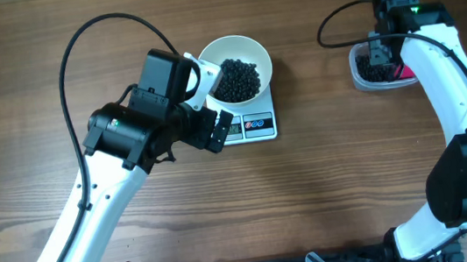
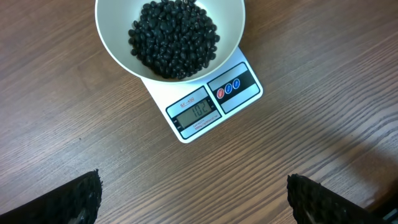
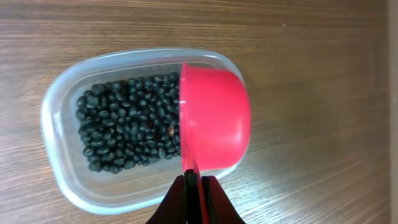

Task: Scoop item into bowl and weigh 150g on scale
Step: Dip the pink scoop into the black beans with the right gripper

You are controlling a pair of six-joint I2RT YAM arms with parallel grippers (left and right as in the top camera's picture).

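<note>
Left pincer point(image 2: 194, 202): fingers apart, holding nothing, hovering above the table point(image 2: 323, 124) just short of the scale point(image 2: 245, 93). The scale carries the bowl point(image 2: 112, 31), which holds a heap of beans point(image 2: 174, 37). The display is lit and appears to read short of the target.

Right pincer point(image 3: 194, 193): clamped together on the handle of the pink scoop point(image 3: 214, 118), held over the clear tub point(image 3: 53, 118) of remaining beans.

Step in hand: refilling. Next move: dip the scoop, carry it level to the bowl, and pour gradually while monitoring the display.
</note>
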